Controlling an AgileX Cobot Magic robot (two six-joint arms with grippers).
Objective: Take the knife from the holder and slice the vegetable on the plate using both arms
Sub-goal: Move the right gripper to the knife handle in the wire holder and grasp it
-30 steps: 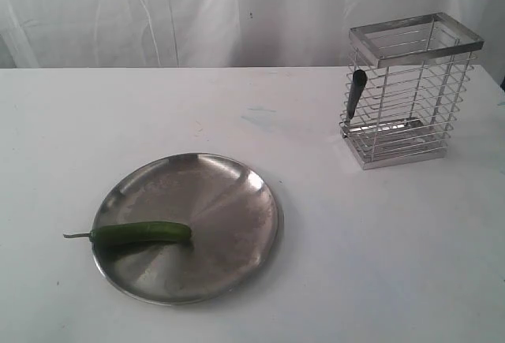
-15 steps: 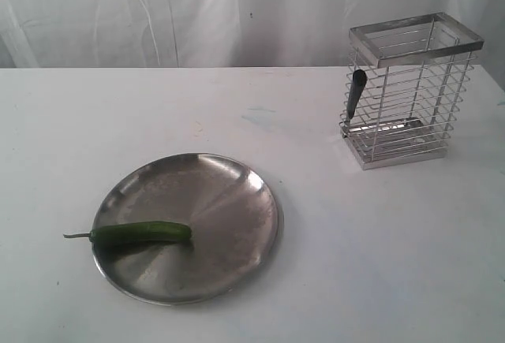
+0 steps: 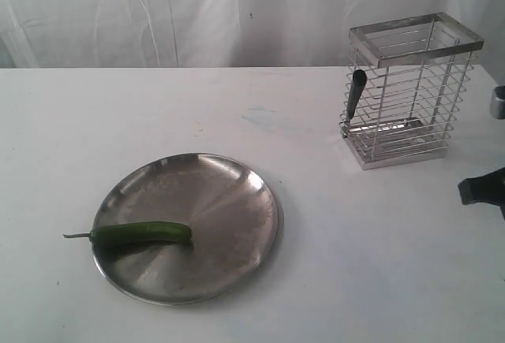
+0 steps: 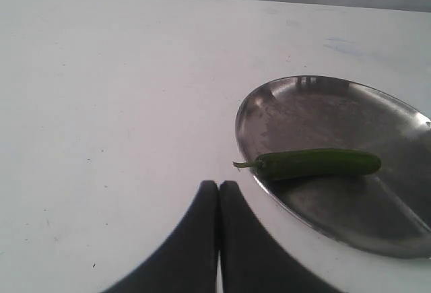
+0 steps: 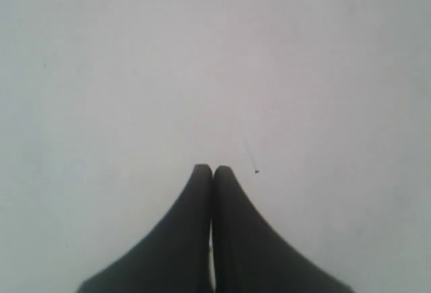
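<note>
The knife [image 3: 357, 95] sat in the holder [image 3: 411, 91], black handle poking out through the wire bars on the holder's left side and leaning against them, blade hidden low inside; probably stowed that way so the handle stayed reachable from the side or top. The holder stood upright on the white bench [image 3: 316, 240], well apart from the plate [image 3: 229, 201], which left free room between them for an arm to swing. The vegetable [image 3: 142, 233] lay flat on the plate near its left rim, stem tail sticking out over the edge, lengthwise across, a fair layout for one arm to pin it and the other to cut. Left tool [image 4: 218, 184] was closed, fingers pressed together with nothing between them, parked over bare bench just beside the plate rim [image 4: 246, 114] and close to the stem end of the vegetable [image 4: 316, 163], likely waiting for its holding role. Right tool [image 5: 212, 168] was also closed and empty, above plain bench with no task item in its view. In the exterior view a dark part of the right arm [image 3: 483, 189] showed at the right edge, near the holder but not touching. Task judged at the very start: knife not yet taken, vegetable whole.
</note>
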